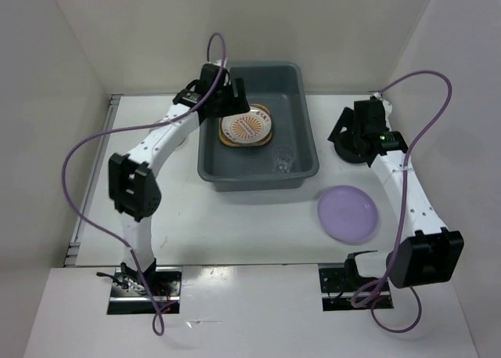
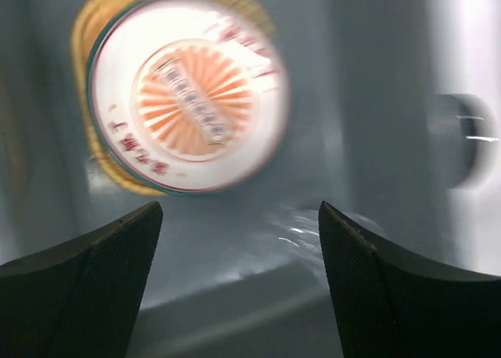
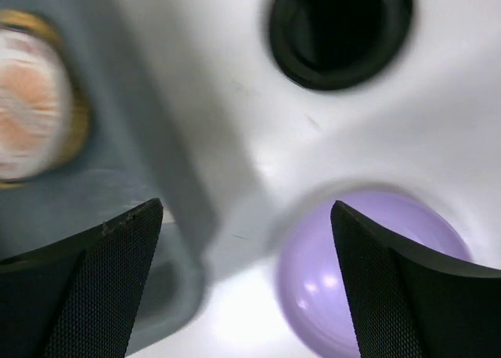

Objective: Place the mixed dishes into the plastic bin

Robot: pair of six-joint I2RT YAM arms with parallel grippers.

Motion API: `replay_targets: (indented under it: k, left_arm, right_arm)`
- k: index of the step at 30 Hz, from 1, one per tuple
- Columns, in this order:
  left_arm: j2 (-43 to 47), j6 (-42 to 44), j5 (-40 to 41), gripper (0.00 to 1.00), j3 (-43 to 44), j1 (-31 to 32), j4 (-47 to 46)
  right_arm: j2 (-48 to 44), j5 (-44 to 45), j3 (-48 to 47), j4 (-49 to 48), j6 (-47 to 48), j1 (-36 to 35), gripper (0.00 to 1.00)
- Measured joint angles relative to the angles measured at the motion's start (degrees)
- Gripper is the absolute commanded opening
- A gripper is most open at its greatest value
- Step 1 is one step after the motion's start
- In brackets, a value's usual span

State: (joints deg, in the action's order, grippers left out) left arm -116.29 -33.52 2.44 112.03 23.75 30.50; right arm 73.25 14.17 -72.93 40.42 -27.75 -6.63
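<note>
One lilac plate point(image 1: 347, 213) lies beside the plastic bin point(image 1: 258, 179)

Grey-blue plastic bin point(image 1: 250, 179) is sitting upright mid-surface. Inside it, the sunburst plate point(image 1: 246, 127) is lying flat, face up, stacked on the bamboo tray point(image 2: 81, 45), whose yellow edge is peeking out around it. Clear glass cup point(image 1: 282, 164) is sitting in the bin's near right corner, apart from that stack. Lilac plate point(image 1: 347, 213) is lying flat on the surface, outside, near that same corner. Small black dish point(image 3: 340, 25) is sitting on the surface right of the bin, also outside.
</note>
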Motion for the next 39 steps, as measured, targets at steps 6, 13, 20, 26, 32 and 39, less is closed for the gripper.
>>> replay_targets:
  k: [6,13,20,26,32,39]
  left_arm:
    - [21.33,1.66,-3.65,0.88,-9.97,1.64,-3.98]
    - [31.34,1.60,-8.63,0.88,-23.78,6.16,-6.05]
    - [31.61,1.62,-9.79,0.90,-32.61,6.19,-3.85]
    - [34.47,1.88,-9.31,0.91,-33.20,6.19,-3.48]
    - [37.29,1.99,-8.68,0.92,-34.45,6.19,-3.65]
    - [38.07,2.08,-8.15,0.92,-37.13,6.19,-3.43]
  right_arm:
    - [3.21,-0.85,7.13,4.48,0.13,9.07,0.71]
    - [7.13,-3.37,8.92,5.33,-0.83,10.05,0.53]
    - [14.25,-7.48,9.79,5.22,-4.02,10.05,0.48]
    - [16.98,-10.54,11.50,3.91,-8.50,10.05,0.46]
    - [20.09,-11.45,12.22,2.60,-12.92,8.76,0.45]
    - [24.09,-11.85,12.26,0.46,-16.06,6.58,0.41]
